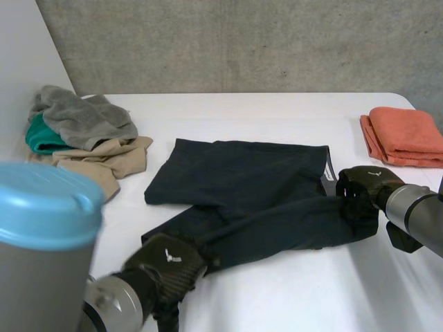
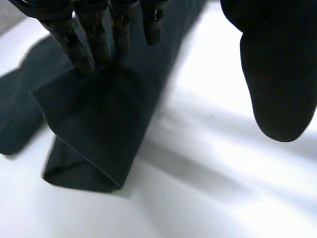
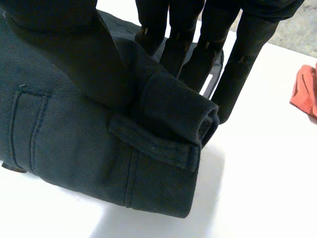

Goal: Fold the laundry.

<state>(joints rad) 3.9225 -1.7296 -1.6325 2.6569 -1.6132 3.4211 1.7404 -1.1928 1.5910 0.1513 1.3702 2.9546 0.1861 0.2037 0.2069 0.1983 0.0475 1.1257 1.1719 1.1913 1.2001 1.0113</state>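
A white tabletop (image 1: 277, 297) is seen across most of the head view. Dark trousers (image 1: 256, 187) are spread flat at the centre of the frame, with the waistband toward the right and the legs running to the lower left. A loose pile of laundry (image 1: 83, 131), grey over green and beige, is heaped at the upper left. A folded orange towel (image 1: 405, 135) is laid at the right edge, apart from the trousers. The right robot hand (image 1: 363, 188) is closed on the waistband, which is pinched between thumb and fingers (image 3: 215, 44). The left robot hand (image 1: 169, 263) is laid open near a leg end at the lower left, with straight fingers (image 2: 94, 39) touching the cloth and the thumb held clear.
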